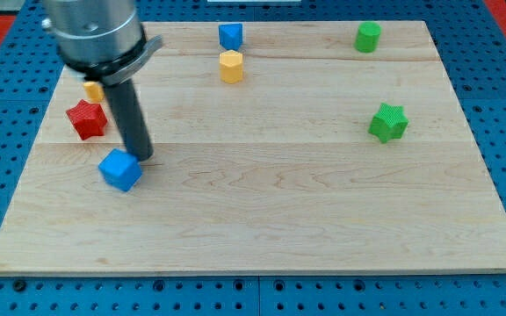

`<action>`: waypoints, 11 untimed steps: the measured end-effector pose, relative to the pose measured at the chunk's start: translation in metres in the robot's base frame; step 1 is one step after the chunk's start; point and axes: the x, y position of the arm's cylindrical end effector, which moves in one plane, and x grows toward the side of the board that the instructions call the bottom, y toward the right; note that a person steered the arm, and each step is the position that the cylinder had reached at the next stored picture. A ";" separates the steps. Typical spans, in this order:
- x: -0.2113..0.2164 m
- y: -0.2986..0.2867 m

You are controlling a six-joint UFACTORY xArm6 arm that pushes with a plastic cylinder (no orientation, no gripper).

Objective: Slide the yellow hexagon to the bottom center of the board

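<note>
The yellow hexagon (231, 66) sits near the view's top, a little left of center, on the wooden board (262, 211). A blue block (230, 36) stands just above it. My tip (141, 156) rests on the board at the view's left, touching or almost touching the top right of a blue cube (119, 169). The tip is far to the left and below the yellow hexagon.
A red star (87, 118) lies left of the rod. A yellow block (93, 89) is partly hidden behind the rod's mount. A green star (387, 122) lies at the right, and a green block (368, 37) at the top right.
</note>
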 end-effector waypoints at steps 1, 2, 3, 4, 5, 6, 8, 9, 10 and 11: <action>0.029 -0.005; 0.033 -0.024; 0.033 -0.045; 0.033 -0.050; 0.033 -0.048; 0.025 0.007; -0.028 0.074; -0.065 0.131; -0.116 0.168; -0.164 0.184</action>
